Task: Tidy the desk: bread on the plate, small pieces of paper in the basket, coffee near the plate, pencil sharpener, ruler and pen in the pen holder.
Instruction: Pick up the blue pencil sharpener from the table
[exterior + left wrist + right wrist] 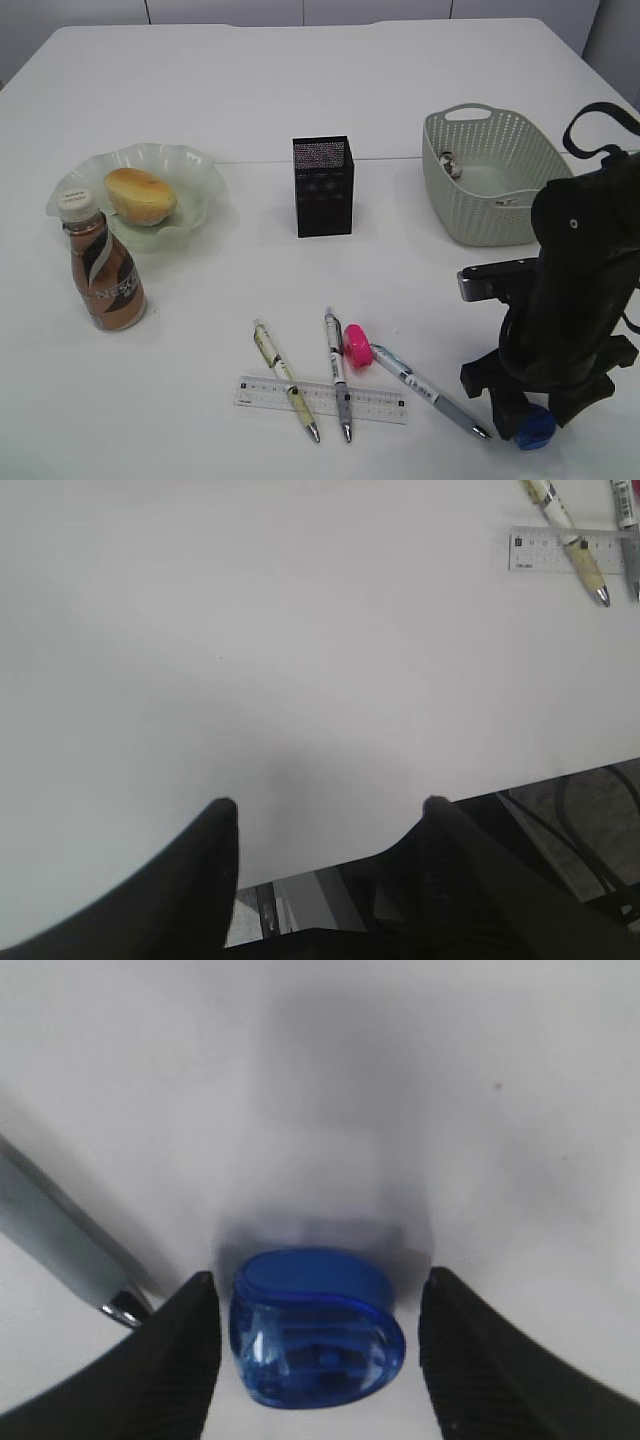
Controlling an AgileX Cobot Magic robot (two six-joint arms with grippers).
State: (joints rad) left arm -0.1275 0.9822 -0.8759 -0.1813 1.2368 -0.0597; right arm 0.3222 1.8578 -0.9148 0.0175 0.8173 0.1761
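Observation:
A blue pencil sharpener point(315, 1330) lies on the desk point(320, 90) at the front right. My right gripper point(320, 1275) is open and straddles it, with a small gap on each side; the sharpener shows as a blue spot point(536, 428) under the arm. A pink pencil sharpener point(357, 345), three pens point(337, 375) and the clear ruler point(320, 398) lie at front centre. The bread point(140, 195) rests on the plate point(190, 160), the coffee point(105, 275) standing beside it. The pen holder point(323, 187) stands mid-desk. My left gripper point(330, 802) hangs open over bare desk.
The basket point(480, 215) at back right holds a crumpled piece of paper point(449, 165). One grey pen's tip point(125, 1305) lies just left of my right gripper's left finger. The ruler point(545, 552) and a pen point(575, 540) show far from my left gripper, which is at the desk's front edge.

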